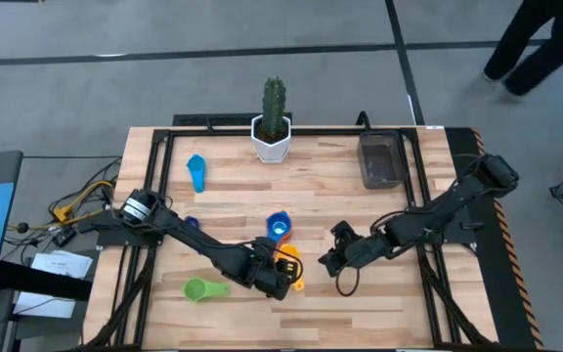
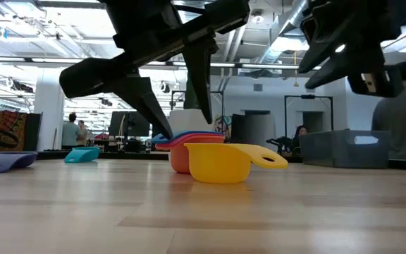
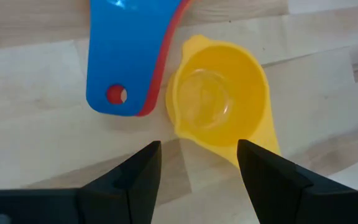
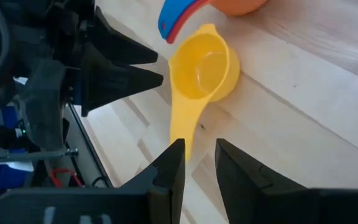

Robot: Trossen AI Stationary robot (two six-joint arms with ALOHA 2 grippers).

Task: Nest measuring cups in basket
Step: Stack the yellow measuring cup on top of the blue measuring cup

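We see the left gripper [image 3: 197, 171] with jaws spread, empty, just above the yellow cup [image 3: 219, 106] on the surface; the right gripper [image 4: 199, 168], jaws slightly parted, hovers near its handle.

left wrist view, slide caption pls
Open left tool poised over the yellow cup, beside stacked blue and red handles.
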